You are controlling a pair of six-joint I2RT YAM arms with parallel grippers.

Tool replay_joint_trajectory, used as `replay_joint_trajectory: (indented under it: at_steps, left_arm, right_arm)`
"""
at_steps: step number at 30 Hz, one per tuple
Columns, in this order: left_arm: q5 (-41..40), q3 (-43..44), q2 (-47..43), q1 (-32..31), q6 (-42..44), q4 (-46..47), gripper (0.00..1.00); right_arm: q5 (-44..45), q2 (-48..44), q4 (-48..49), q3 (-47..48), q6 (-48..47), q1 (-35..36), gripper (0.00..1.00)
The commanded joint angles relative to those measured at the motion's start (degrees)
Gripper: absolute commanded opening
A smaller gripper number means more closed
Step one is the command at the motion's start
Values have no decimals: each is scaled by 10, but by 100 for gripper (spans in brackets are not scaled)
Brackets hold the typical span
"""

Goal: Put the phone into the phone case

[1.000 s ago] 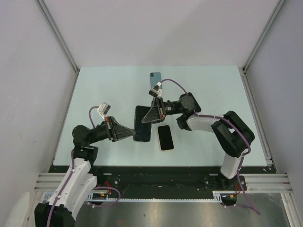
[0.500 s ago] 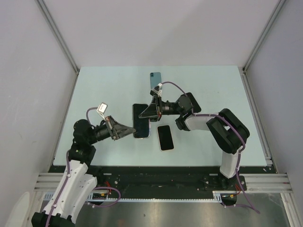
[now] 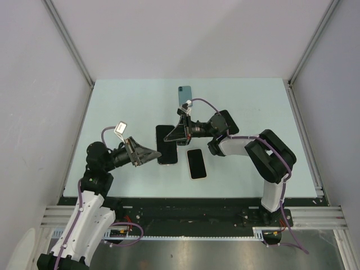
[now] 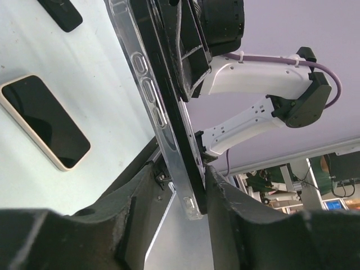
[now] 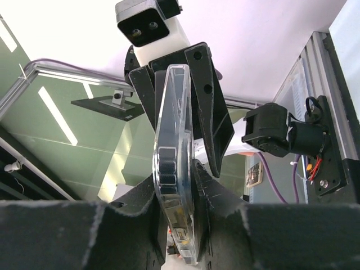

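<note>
A clear phone case (image 3: 167,146) with a black phone in it is held above the table between both grippers. My left gripper (image 3: 156,153) is opening around its near-left edge. In the left wrist view the case (image 4: 147,84) runs edge-on between the fingers (image 4: 225,197), the black phone (image 4: 169,84) against its right side. My right gripper (image 3: 172,136) is shut on the far end. In the right wrist view the case edge (image 5: 173,169) is pinched between the pads (image 5: 211,188).
A cream-edged phone (image 3: 196,163) lies screen-up on the table just right of the held case, and also shows in the left wrist view (image 4: 45,121). A blue phone (image 3: 184,94) lies at the back centre. White walls stand left and right.
The held case and phone have shifted slightly left. My left arm has barely moved and my right arm has reached slightly further left.
</note>
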Motion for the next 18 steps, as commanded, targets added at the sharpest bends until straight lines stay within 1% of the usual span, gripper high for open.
replay_joint_trajectory:
  at_steps: [1, 5, 6, 7, 8, 9, 10, 11, 12, 13, 14, 15, 16, 18]
  left_arm:
    - [11, -5, -6, -1, -3, 37, 46]
    - [13, -16, -4, 0, -18, 53, 47]
    - [14, -17, -4, 0, -19, 58, 43]
    - [13, -17, -2, 0, -19, 58, 38]
    - [14, -17, 0, 0, -17, 58, 28]
    - [13, -15, 2, 0, -12, 53, 8]
    - [14, -13, 9, 0, -5, 46, 0]
    - [7, -10, 15, 0, 3, 33, 0]
    - [1, 0, 18, 0, 30, -8, 0]
    - [-9, 7, 22, 0, 50, -39, 0]
    - [-47, 28, 26, -1, 75, -70, 0]
    - [-69, 40, 32, -2, 131, -159, 0]
    - [-78, 47, 38, -3, 147, -186, 0]
    - [-68, 40, 45, -3, 145, -187, 0]
  right_arm:
    - [0, -48, 181, 26, 25, 5, 13]
    - [-4, -53, 181, 26, 25, 11, 13]
    - [-7, -52, 181, 26, 25, 13, 13]
    - [-7, -51, 182, 26, 25, 16, 14]
    - [-7, -50, 181, 26, 27, 17, 14]
    - [-6, -48, 181, 26, 28, 19, 15]
    - [-3, -45, 181, 26, 29, 20, 19]
    - [0, -43, 180, 26, 29, 22, 21]
    - [11, -41, 180, 26, 29, 22, 23]
    - [16, -38, 180, 26, 27, 23, 30]
    - [24, -35, 180, 26, 24, 22, 32]
    - [28, -34, 180, 26, 18, 23, 33]
    - [29, -33, 180, 26, 15, 20, 34]
    - [33, -24, 180, 26, 15, 18, 33]
